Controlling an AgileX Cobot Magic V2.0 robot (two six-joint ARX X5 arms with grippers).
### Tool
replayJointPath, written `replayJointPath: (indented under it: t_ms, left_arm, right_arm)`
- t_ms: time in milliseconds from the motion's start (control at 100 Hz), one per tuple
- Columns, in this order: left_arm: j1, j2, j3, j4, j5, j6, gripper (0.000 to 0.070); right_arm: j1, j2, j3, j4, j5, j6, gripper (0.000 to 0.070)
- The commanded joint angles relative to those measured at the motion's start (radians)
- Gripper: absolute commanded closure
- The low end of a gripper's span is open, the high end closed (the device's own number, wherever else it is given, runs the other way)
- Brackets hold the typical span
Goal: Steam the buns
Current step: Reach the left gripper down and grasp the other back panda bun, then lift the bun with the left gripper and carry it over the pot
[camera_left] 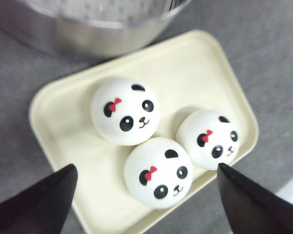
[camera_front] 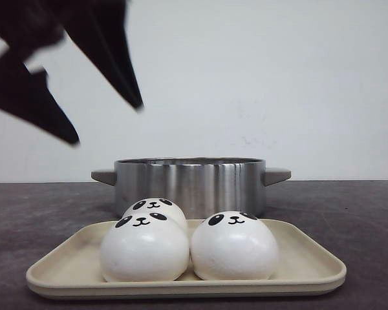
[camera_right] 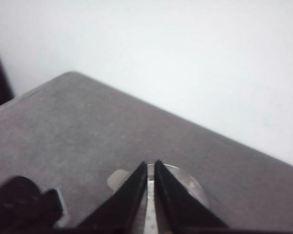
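Note:
Three white panda-face buns sit close together on a cream tray (camera_front: pixel 310 259): front left (camera_front: pixel 144 248), front right (camera_front: pixel 234 245), and one behind (camera_front: pixel 156 208). In the left wrist view each bun (camera_left: pixel 125 111) (camera_left: pixel 158 173) (camera_left: pixel 208 139) has a red bow, and the tray (camera_left: pixel 185 63) lies beneath them. A fourth bun is not in view. My left gripper (camera_front: pixel 107 124) (camera_left: pixel 145 167) is open and empty, high above the tray. My right gripper (camera_right: pixel 151 163) is shut and empty, high over the table, and does not show in the front view.
A steel pot (camera_front: pixel 191 181) with two side handles stands just behind the tray; it also shows in the left wrist view (camera_left: pixel 88 29) and far below in the right wrist view (camera_right: pixel 191 184). The table is dark grey with a white wall behind.

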Motion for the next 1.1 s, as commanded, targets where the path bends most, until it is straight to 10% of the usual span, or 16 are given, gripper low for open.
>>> replayJointPath:
  t_ms: [0, 740, 1030, 1090]
  left_arm:
    - [-0.017, 0.052, 0.019, 0.032, -0.014, -0.038, 0.0146]
    - [-0.053, 0.462, 0.203, 0.04, -0.129, -0.079, 0.0165]
    - [-0.05, 0.469, 0.204, 0.035, -0.169, -0.065, 0.0689]
    - [-0.05, 0.469, 0.204, 0.034, -0.169, -0.044, 0.07]
  right_arm:
    - [0.043, -0.016, 0.022, -0.011, 0.029, 0.038, 0.0683]
    - [0.077, -0.121, 0.022, -0.112, 0.076, 0.132, 0.0683]
    - [0.077, -0.121, 0.022, -0.151, 0.116, 0.133, 0.0683]
    - [0.077, -0.121, 0.022, -0.156, 0.123, 0.136, 0.0683]
